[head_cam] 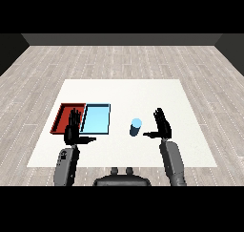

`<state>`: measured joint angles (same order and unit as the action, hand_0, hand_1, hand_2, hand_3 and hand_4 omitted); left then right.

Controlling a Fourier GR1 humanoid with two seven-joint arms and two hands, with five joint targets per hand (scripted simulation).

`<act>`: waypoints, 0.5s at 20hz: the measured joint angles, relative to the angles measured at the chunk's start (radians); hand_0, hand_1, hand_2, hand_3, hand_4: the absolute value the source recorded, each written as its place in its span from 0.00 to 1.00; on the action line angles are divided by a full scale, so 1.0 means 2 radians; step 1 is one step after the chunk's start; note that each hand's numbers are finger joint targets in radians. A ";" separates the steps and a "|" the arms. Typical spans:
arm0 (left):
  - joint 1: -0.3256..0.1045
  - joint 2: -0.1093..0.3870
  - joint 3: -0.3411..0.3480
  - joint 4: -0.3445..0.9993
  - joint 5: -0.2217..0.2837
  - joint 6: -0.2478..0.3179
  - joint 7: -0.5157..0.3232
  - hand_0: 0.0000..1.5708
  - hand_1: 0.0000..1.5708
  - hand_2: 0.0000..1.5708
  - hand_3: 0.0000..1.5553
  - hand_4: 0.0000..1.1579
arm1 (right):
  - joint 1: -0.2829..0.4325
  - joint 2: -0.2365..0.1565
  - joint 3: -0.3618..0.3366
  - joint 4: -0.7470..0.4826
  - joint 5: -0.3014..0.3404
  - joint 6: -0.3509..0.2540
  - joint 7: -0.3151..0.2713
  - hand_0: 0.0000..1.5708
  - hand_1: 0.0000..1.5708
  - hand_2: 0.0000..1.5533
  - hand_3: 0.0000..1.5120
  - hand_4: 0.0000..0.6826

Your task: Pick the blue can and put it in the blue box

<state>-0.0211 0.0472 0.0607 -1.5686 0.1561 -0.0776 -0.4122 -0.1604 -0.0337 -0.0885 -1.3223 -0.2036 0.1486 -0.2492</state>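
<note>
A blue can (136, 127) stands upright on the white table (124, 92), right of the light blue tray (96, 118). My right hand (163, 124) is open just right of the can, fingers straight up and thumb pointing toward it, with a small gap between. My left hand (74, 129) is open too, raised over the red tray, hiding part of it. Nothing lies in the blue tray.
The two trays lie side by side at the table's left. Grey wood floor surrounds the table on all sides.
</note>
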 measured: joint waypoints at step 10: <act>0.010 -0.003 0.003 -0.002 0.010 -0.010 -0.011 0.00 0.00 0.00 0.00 0.00 | -0.002 0.011 0.032 0.033 -0.006 -0.026 -0.014 0.00 0.00 0.00 0.00 0.00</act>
<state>-0.0018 0.0419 0.0663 -1.5733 0.1765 -0.0981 -0.4335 -0.1639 -0.0126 -0.0248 -1.2560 -0.2163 0.0974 -0.2778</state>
